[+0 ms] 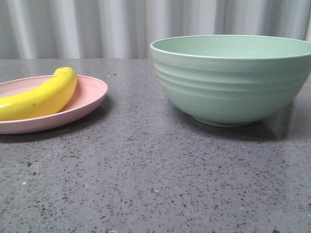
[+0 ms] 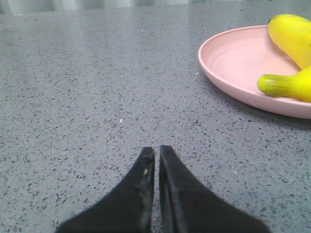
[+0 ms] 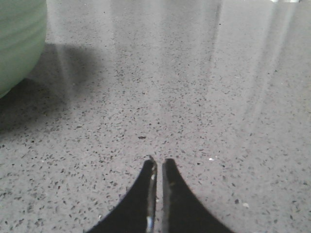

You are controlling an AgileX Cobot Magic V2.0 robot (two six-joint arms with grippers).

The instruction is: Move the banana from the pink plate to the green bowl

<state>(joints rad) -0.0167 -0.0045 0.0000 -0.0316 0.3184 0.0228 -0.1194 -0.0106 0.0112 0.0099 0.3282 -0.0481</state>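
just ahead of your left pincer [image 2: 157, 151] there is only bare grey speckled tabletop [image 2: 97, 97]; its two dark fingers are pressed together with a hairline slit between them, clenched on nothing, tips low over the surface. further out from that pincer, off to one side, sits the pink plate [image 2: 233, 63], well apart from the fingertips, with the banana [image 2: 291, 58] lying in it. you can see the banana's greenish stem end resting on the plate's inner slope, and its yellow body curving away toward the plate's far rim.

your right pincer [image 3: 159, 162] is likewise clenched and empty, fingers nearly touching, over the same tabletop. beyond it and off to the side, the ridged wall of the green bowl [image 3: 19, 43] shows at the edge of that view, well apart from the fingertips, casting a dark shadow on the surface beside it.

in the front view neither pincer shows. the pink plate [image 1: 90, 94] stands toward your left arm's side with the banana [image 1: 43, 97] lying across it, one end rising over the far rim. the green bowl [image 1: 233, 82] stands upright on its small foot toward your right arm's side, clearly apart from the plate, with open tabletop [image 1: 146, 179] between them. behind both hangs a pale pleated curtain [image 1: 73, 24].
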